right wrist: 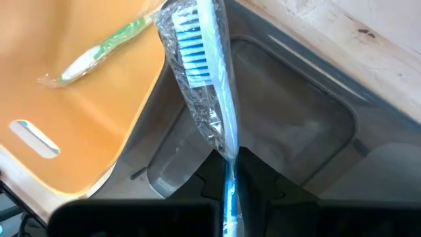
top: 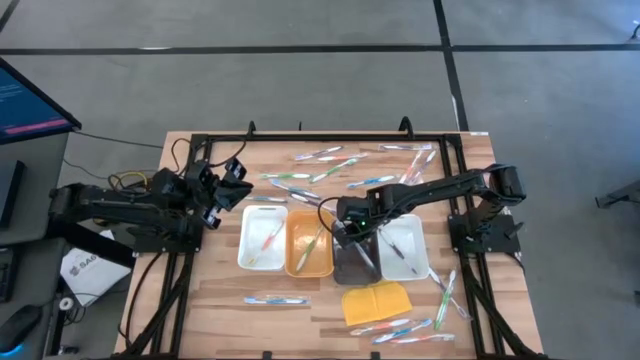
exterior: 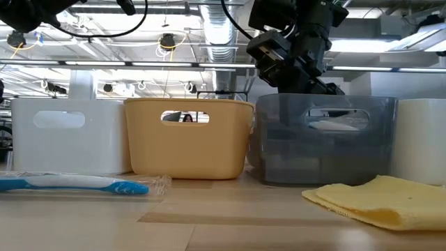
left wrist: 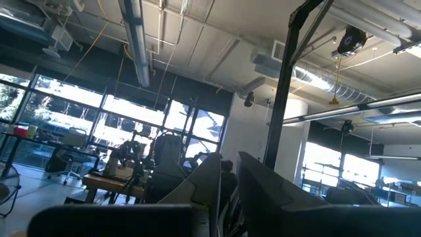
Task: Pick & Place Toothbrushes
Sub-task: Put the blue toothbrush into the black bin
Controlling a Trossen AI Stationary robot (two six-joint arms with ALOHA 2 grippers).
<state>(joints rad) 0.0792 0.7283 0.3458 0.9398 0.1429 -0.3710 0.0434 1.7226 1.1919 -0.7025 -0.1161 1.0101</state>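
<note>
Four trays sit in a row mid-worktop (top: pixel 210 310): white tray (top: pixel 263 237), orange tray (top: pixel 309 243), grey tray (top: pixel 356 262) and another white tray (top: pixel 403 246). I have the right claw (top: pixel 345 226) over the grey tray, clamped on a wrapped blue toothbrush (right wrist: pixel 209 85) whose bristle head hangs over the rim between the orange and grey trays. I can see a green toothbrush (right wrist: pixel 108 45) lying in the orange one and a pink toothbrush (top: pixel 268 240) in the left white tray. More toothbrushes (top: pixel 330 165) are scattered along the far side and near the yellow pad (top: pixel 376 302). My left claw (top: pixel 225 192) waits slightly open and empty, raised off the worktop left of the trays.
</note>
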